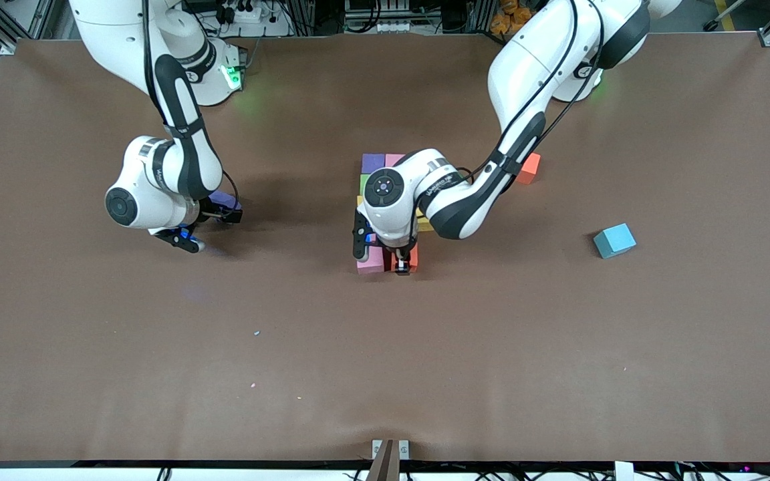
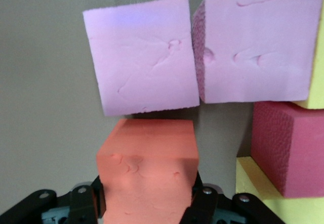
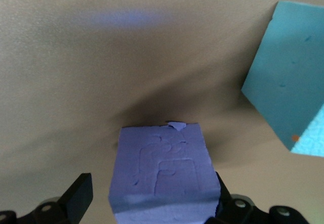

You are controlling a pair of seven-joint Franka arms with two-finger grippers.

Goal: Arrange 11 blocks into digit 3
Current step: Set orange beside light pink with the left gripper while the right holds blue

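The digit figure (image 1: 373, 162) lies mid-table, mostly hidden under the left arm. I see purple, pink (image 1: 394, 159), green (image 1: 363, 182), yellow (image 1: 426, 225), pink (image 1: 369, 261) and dark red (image 1: 386, 258) cubes. My left gripper (image 1: 403, 266) (image 2: 147, 199) is shut on a red-orange block (image 1: 413, 256) (image 2: 147, 168) at the figure's near end, beside two pink blocks (image 2: 142, 62). My right gripper (image 1: 222, 211) (image 3: 149, 199) is open around a purple block (image 1: 224, 199) (image 3: 164, 173) toward the right arm's end. An orange block (image 1: 529, 168) lies apart.
A light-blue cube (image 1: 613, 240) sits toward the left arm's end of the table. Another light-blue cube (image 3: 286, 82) shows close to the purple block in the right wrist view. In the left wrist view a dark red block (image 2: 288, 150) lies between yellow ones (image 2: 266, 183).
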